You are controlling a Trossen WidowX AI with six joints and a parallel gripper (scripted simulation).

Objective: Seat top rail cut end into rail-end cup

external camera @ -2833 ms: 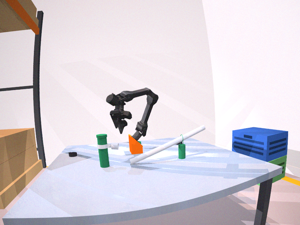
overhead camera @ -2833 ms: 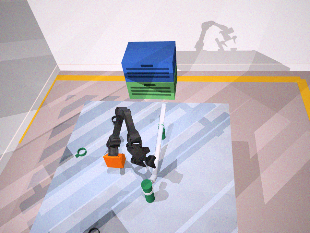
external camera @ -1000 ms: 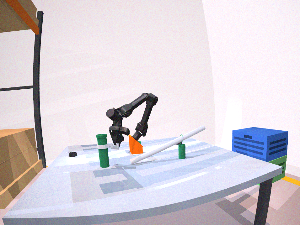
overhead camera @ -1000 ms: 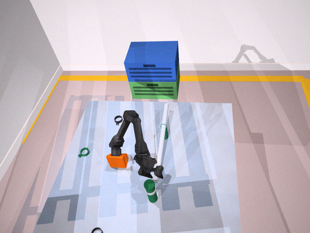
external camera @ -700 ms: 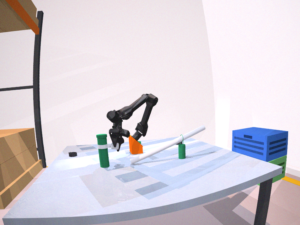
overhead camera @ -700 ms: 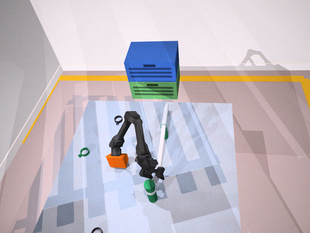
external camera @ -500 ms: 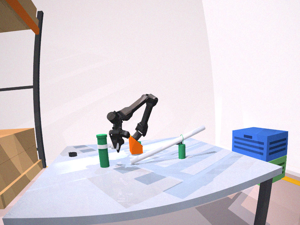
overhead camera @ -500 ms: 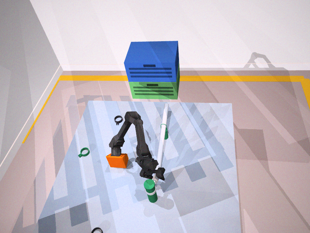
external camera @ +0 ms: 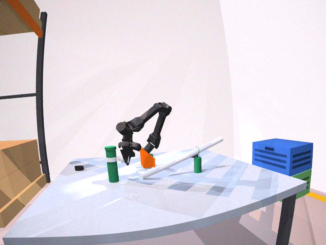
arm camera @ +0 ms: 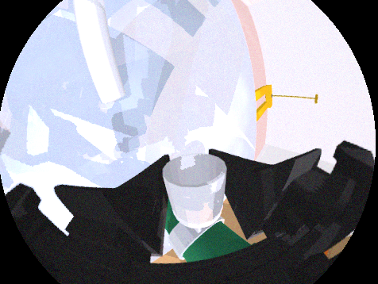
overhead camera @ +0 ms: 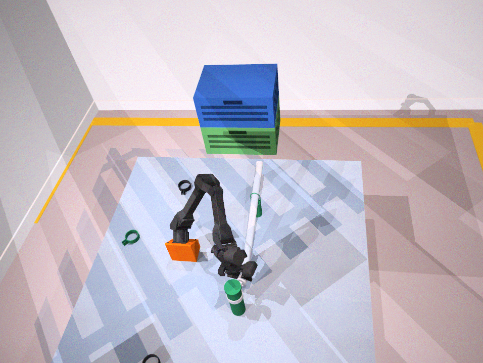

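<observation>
The gripper (overhead camera: 238,276) (external camera: 127,163) (arm camera: 189,155) pinches the white rail-end cup (overhead camera: 242,282) (external camera: 121,160) (arm camera: 194,198) beside the big green post (overhead camera: 237,309) (external camera: 113,172) (arm camera: 216,243). The long white rail (overhead camera: 252,222) (external camera: 179,159) (arm camera: 99,51) leans through the loop cap (overhead camera: 254,193) (external camera: 197,147), its low end outside the cup.

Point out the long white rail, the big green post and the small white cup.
White rail (overhead camera: 252,218) (external camera: 181,157) (arm camera: 97,51): all views, along its length.
Big green post (overhead camera: 237,308) (external camera: 113,171) (arm camera: 216,243): all views, its side.
White cup (overhead camera: 242,280) (external camera: 121,159) (arm camera: 194,200): all views, outer wall.
</observation>
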